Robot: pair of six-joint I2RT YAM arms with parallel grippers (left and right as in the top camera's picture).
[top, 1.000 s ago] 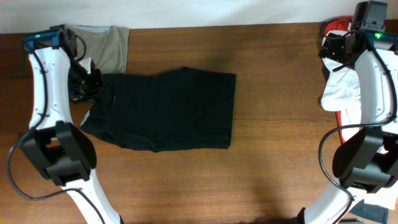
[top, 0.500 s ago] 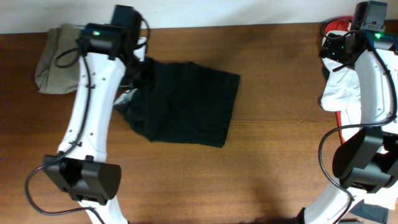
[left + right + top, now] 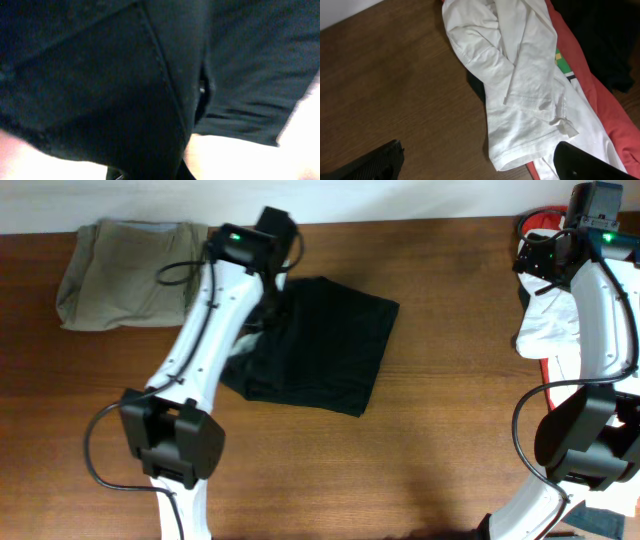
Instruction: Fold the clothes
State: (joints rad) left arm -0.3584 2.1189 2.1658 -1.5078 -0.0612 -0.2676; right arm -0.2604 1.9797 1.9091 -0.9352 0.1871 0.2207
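Observation:
The black garment (image 3: 325, 345) lies mid-table, its left part lifted and doubled over to the right. My left gripper (image 3: 268, 298) is over its upper left and is shut on its edge. In the left wrist view black fabric (image 3: 100, 90) fills the frame and drapes over the fingers (image 3: 150, 175). A khaki garment (image 3: 125, 272) lies folded at the back left. A white garment (image 3: 548, 320) lies over a red one (image 3: 553, 367) at the right edge. My right gripper (image 3: 480, 165) is open and empty above the white garment (image 3: 520, 75) and the red one (image 3: 590, 85).
A dark garment (image 3: 607, 40) lies beside the red one at the far right. Bare wooden table (image 3: 450, 430) stretches between the black garment and the right arm, and along the front.
My left arm has swept to the right, carrying the black garment's left edge over the rest, so it looks narrower. The khaki garment is now uncovered. The right arm has not moved.

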